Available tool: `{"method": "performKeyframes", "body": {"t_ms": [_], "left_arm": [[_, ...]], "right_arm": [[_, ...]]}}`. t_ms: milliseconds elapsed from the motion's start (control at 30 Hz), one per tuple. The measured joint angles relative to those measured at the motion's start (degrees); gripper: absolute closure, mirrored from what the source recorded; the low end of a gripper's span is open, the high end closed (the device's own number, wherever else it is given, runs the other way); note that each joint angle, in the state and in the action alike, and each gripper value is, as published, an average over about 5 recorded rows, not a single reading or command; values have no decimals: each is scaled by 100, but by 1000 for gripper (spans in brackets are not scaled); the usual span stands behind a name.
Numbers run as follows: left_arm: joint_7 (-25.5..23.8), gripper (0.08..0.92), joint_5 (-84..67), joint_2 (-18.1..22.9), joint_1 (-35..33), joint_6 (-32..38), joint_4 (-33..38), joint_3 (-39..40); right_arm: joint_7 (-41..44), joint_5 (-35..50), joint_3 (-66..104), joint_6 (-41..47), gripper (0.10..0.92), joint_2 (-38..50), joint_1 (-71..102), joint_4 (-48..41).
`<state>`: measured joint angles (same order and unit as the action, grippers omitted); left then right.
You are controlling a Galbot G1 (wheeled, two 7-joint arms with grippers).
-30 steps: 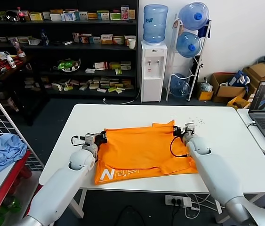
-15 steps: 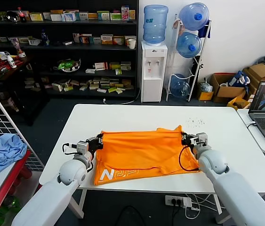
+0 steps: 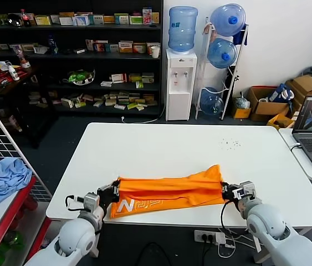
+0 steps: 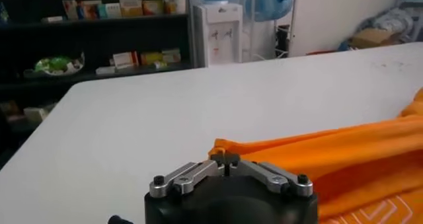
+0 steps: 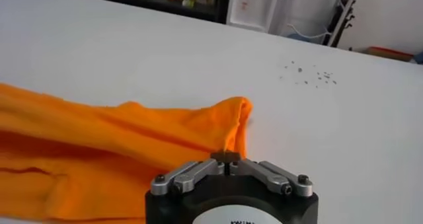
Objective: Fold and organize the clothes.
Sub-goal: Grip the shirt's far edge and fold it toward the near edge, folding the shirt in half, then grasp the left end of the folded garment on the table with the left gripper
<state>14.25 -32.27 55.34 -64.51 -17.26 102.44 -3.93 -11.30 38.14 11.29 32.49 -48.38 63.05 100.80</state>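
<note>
I am pinching both ends of the bright orange cotton T-shirt (image 3: 167,191) near the white table's (image 3: 161,144) front edge, left gripper (image 3: 113,191) and right gripper (image 3: 226,191) clamped on the cloth, holding the fold taut and straight.

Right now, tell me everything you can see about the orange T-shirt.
The orange T-shirt is soft cotton-looking cloth, folded into a long rumpled band along the white table's near edge. White lettering shows at its left end. The left gripper is shut on its left end, the right gripper on its right end.
</note>
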Motion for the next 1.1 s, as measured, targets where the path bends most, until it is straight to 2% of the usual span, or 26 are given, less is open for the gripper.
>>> {"method": "performKeyframes", "body": {"t_ms": [367, 767, 867, 1100], "left_arm": [[50, 583, -32, 199, -254, 300, 9, -189], [98, 239, -328, 412, -450, 232, -105, -387], [138, 189, -469, 468, -472, 141, -133, -414], [206, 192, -685, 611, -440, -68, -279, -392]], "right_arm": [[-112, -115, 141, -159, 579, -20, 211, 213], [-210, -129, 217, -299, 243, -39, 273, 343], [-227, -118, 228, -308, 209, -45, 275, 379], [-269, -85, 269, -325, 203, -35, 307, 470]]}}
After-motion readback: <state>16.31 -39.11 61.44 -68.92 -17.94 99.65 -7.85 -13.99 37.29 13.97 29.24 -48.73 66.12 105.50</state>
